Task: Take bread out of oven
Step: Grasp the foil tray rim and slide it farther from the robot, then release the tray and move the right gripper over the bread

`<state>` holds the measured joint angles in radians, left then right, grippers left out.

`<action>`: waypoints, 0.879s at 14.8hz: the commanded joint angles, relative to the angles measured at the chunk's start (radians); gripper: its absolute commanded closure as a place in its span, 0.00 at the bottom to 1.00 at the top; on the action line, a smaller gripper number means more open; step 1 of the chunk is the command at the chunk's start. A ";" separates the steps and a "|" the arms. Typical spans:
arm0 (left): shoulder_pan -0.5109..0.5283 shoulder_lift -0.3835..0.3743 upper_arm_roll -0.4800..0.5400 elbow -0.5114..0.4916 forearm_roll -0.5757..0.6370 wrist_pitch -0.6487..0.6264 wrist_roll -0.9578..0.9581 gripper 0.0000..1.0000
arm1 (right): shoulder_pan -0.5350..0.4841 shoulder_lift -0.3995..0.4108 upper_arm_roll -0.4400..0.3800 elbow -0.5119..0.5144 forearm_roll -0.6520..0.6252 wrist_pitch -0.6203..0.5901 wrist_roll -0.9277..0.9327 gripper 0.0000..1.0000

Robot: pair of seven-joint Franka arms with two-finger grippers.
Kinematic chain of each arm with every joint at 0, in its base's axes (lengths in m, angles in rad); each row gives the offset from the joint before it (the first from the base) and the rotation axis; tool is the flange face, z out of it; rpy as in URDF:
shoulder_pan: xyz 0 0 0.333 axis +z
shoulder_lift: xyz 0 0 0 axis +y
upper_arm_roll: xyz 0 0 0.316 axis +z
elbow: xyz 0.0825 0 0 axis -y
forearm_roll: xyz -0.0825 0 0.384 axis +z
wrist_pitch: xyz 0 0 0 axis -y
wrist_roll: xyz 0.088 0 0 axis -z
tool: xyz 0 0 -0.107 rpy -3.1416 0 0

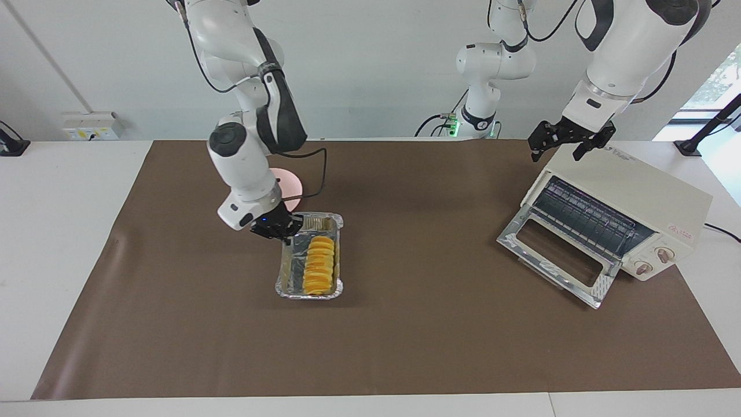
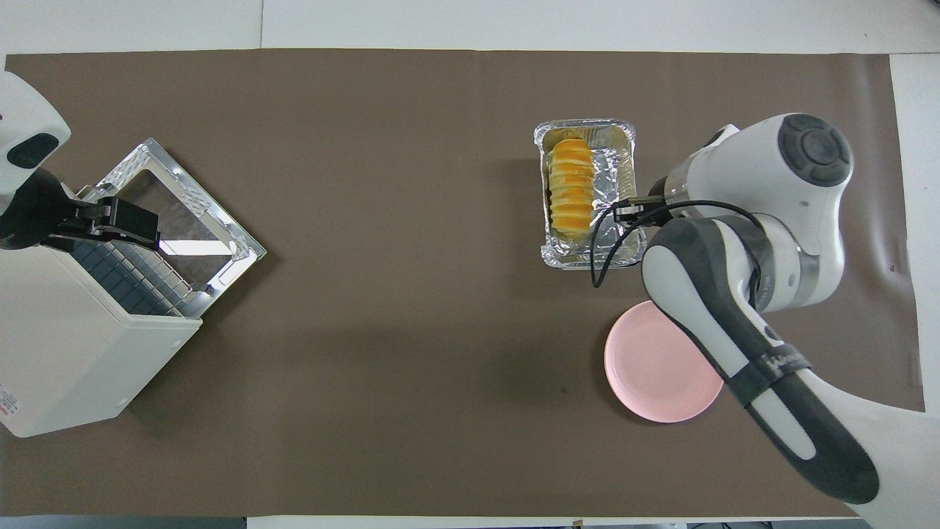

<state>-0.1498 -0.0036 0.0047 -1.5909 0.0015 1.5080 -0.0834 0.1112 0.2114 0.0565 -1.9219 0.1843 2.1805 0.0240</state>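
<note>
- A desk covered by a brown mat stands in front of two white robot arms.
- The oven, cream-white and boxy, sits at the left arm's end of the desk, at about 3 o'clock in the facing view and 9 o'clock in the overhead view.
- Its silver-framed glass door is dropped fully open onto the mat, and the dark wire rack inside shows bare.
- Two round knobs sit on the oven's front panel beside the door opening.
- The bread, a golden-yellow ridged loaf, is out of the oven; it lies in a crinkled silver foil tray toward the right arm's end of the mat, well apart from the oven.
- In the overhead view the bread and foil tray lie at about 1 o'clock.
- The right gripper is at the tray's long side, its fingers closed together on the tray's rim near the middle of that side.
- In the overhead view the right gripper is mostly hidden under the arm's wrist.
- A round pink plate lies on the mat nearer to the robots than the tray, partly hidden by the right arm in the facing view; the overhead view shows the plate more fully.
- The left gripper waits above the oven's top edge, its fingers spread apart and holding nothing; in the overhead view the left gripper hangs over the oven's open mouth.
</note>
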 commanded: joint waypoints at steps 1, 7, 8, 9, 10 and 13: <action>0.010 -0.010 -0.003 -0.001 -0.017 0.005 0.007 0.00 | -0.106 -0.020 0.011 -0.046 0.061 -0.004 -0.199 1.00; 0.010 -0.010 -0.003 -0.001 -0.017 0.005 0.007 0.00 | -0.251 -0.021 0.009 -0.198 0.061 0.091 -0.322 1.00; 0.010 -0.010 -0.003 -0.001 -0.017 0.005 0.007 0.00 | -0.251 -0.023 0.009 -0.201 0.061 0.091 -0.322 1.00; 0.010 -0.010 -0.003 -0.001 -0.017 0.005 0.007 0.00 | -0.254 -0.023 0.009 -0.201 0.061 0.091 -0.325 1.00; 0.010 -0.010 -0.003 -0.001 -0.017 0.005 0.007 0.00 | -0.255 -0.023 0.009 -0.201 0.061 0.091 -0.326 1.00; 0.010 -0.010 -0.003 -0.001 -0.017 0.005 0.007 0.00 | -0.258 -0.020 0.009 -0.183 0.061 0.091 -0.322 0.60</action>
<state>-0.1498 -0.0036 0.0047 -1.5909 0.0015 1.5080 -0.0834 -0.1368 0.2081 0.0572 -2.1006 0.2201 2.2592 -0.2824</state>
